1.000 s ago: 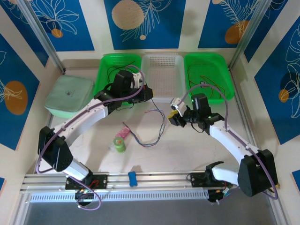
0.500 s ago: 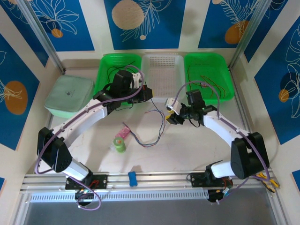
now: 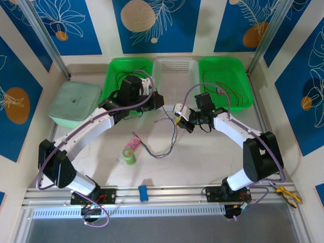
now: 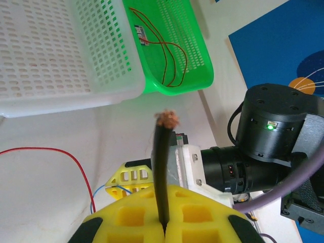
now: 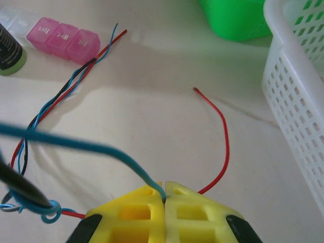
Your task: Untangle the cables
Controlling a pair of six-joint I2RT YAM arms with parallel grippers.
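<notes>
Right claw (image 5: 163,200) pinches a blue cable (image 5: 76,144) — red cable (image 5: 226,139) beside.

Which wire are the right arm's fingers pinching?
The blue wire, clamped between the right fingers. The black wire is in the left fingers instead, and the red wire lies loose on the table.

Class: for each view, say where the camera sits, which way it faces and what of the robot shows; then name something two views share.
Top external: above and behind the bases, looking down on the table; both arms, left gripper, right gripper.
Left wrist: on the left arm, facing the white basket; its jaws shut on a black cable.
Right wrist: on the right arm, facing the table; its jaws shut on a blue cable.
Shared: the white basket.
</notes>
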